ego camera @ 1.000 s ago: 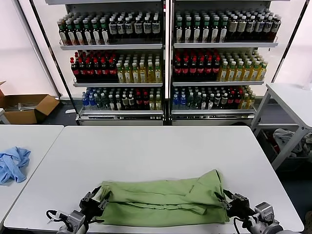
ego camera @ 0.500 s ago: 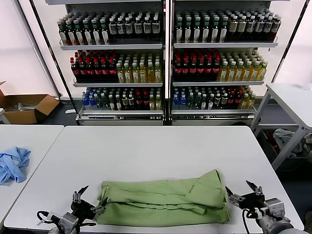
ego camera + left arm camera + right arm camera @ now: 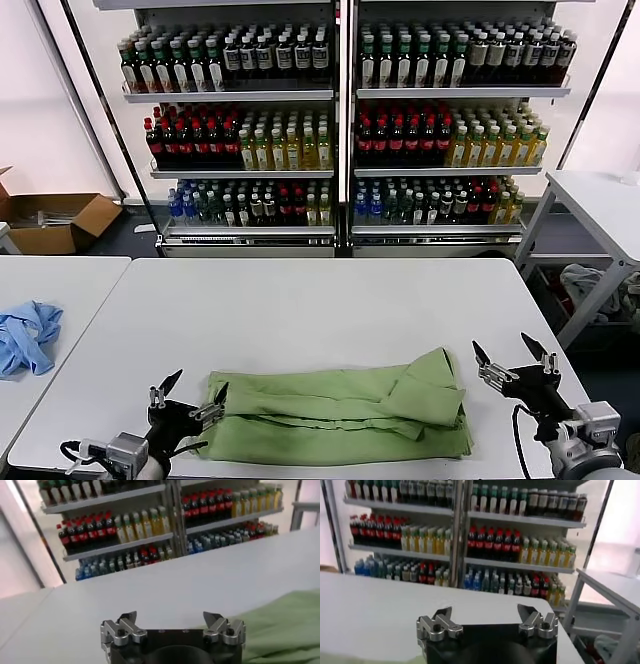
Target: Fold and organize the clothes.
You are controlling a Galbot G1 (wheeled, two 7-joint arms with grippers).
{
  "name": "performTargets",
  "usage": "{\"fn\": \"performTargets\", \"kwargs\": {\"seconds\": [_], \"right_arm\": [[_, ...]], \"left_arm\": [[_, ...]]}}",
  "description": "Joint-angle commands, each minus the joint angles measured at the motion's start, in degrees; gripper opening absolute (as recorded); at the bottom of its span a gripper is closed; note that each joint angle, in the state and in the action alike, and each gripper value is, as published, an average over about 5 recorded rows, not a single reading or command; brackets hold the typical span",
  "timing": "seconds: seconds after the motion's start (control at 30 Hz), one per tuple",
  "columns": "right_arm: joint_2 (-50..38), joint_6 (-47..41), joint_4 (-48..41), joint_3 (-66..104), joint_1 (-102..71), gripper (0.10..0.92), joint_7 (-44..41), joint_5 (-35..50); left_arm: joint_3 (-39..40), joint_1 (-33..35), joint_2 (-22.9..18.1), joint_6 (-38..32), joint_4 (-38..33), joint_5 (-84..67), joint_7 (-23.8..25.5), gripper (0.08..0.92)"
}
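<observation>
The light green shirt [image 3: 340, 415] lies folded into a long band along the front of the white table [image 3: 320, 310]; a corner of it shows in the left wrist view [image 3: 285, 617]. My left gripper [image 3: 187, 392] is open and empty just off the shirt's left end. My right gripper [image 3: 508, 355] is open and empty, raised a little beyond the shirt's right end. In both wrist views the jaws stand wide apart with nothing between them. The print and buttons are hidden in the folds.
A pale blue garment [image 3: 25, 338] lies on the neighbouring table at the left. Shelves of bottles [image 3: 340, 120] stand behind the table. A cardboard box [image 3: 55, 222] sits on the floor at the far left; another white table [image 3: 600, 205] stands at the right.
Both grippers have let go of the shirt's ends, opened and risen; the right one has also drawn away outward. The shirt stays folded on the table.
</observation>
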Motion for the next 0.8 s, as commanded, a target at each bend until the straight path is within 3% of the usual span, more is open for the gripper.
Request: {"fn": "performTargets", "kwargs": {"seconds": [0.03,0.4,0.8], "right_arm": [[5.5,19.8,-2.4,-4.9,-7.8,0.823,0.7,-8.1],[6.6,22.1,-3.4,-4.6,-9.2,0.823,0.7,-10.1],[5.9,23.5,-7.6,-3.3,-6.2,0.823,0.0,-5.6]], "left_arm": [[5.3,0.9,-8.8,-7.6,3.7,-1.0,-1.9,0.823],[7.9,-3.9,-11.0,-7.9,10.0,-3.0,-1.8,0.823],[8.3,-5.8,-11.6,-9.1,13.6,-4.5,-0.8,0.823]]}}
